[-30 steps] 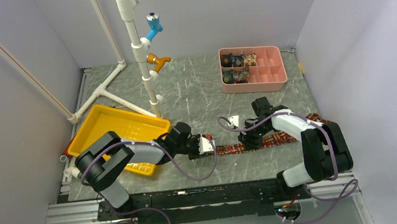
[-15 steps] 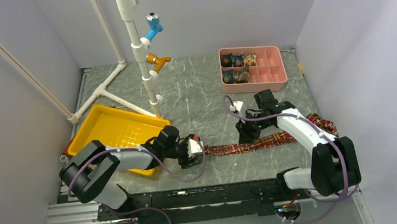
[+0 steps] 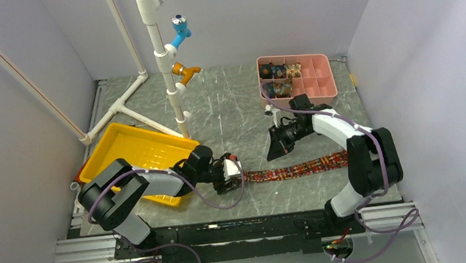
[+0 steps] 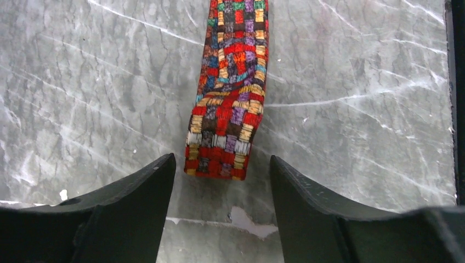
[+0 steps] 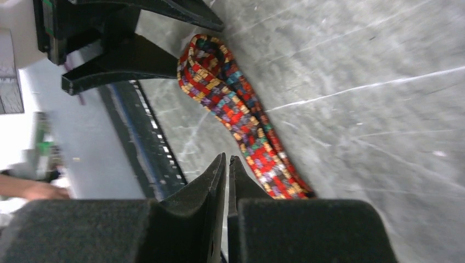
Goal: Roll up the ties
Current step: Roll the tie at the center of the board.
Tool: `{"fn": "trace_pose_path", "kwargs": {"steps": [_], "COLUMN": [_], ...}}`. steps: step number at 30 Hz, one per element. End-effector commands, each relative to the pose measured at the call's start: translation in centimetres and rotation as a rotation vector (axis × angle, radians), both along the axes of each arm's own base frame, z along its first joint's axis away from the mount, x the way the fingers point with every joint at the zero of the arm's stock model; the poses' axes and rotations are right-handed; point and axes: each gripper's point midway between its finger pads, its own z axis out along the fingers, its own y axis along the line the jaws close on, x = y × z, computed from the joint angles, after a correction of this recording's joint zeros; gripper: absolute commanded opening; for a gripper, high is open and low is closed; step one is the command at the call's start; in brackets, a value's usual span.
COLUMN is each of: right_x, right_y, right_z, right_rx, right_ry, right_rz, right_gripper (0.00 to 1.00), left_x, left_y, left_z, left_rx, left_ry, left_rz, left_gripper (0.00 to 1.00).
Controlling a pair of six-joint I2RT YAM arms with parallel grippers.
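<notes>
One tie (image 3: 295,168) lies flat as a long strip with red, gold and dark checks across the near table. Its near end (image 4: 222,139) sits between my left gripper's (image 4: 221,160) open fingers (image 4: 140,189), untouched by either. In the overhead view the left gripper (image 3: 232,173) is low at the strip's left end. My right gripper (image 3: 275,148) hangs above the table behind the strip, shut on nothing. Its wrist view shows the closed tips (image 5: 226,159) beside the tie (image 5: 241,118). Several rolled ties (image 3: 279,72) sit in the pink tray (image 3: 322,81).
A yellow tray (image 3: 130,148) lies tilted behind the left arm. A white pipe stand (image 3: 165,60) with blue and orange fittings rises at the back left. The pink tray stands at the back right, just behind the right arm. Grey walls close in both sides.
My right gripper left the strip, rose toward the pink tray and shut empty. My left gripper opened wider at the tie's left end. The strip lies straighter.
</notes>
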Motion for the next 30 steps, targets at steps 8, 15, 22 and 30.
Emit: {"fn": "trace_pose_path", "kwargs": {"steps": [8,15,22,30], "right_x": [-2.3,-2.3,-0.5,-0.7], "right_y": [1.4,3.5,4.1,4.0], "right_z": [-1.1,-2.2,-4.6,-7.3], "right_rx": [0.027,0.015,-0.033,-0.081], "right_ry": [0.253,0.282,0.262,0.294], "right_rz": [-0.004,0.039,-0.025,-0.035], "right_gripper": [0.03,0.02,0.02,0.03], "left_x": [0.2,1.3,0.7,1.1], "left_y": [-0.3,2.5,2.5,0.3], "left_z": [1.0,0.8,1.2,3.8], "left_rx": [-0.039,-0.014,-0.016,-0.063], "left_ry": [0.036,0.113,0.091,0.017], "left_rz": [0.018,0.133,0.074,-0.021], "left_gripper": [0.35,0.22,0.25,0.31]}}
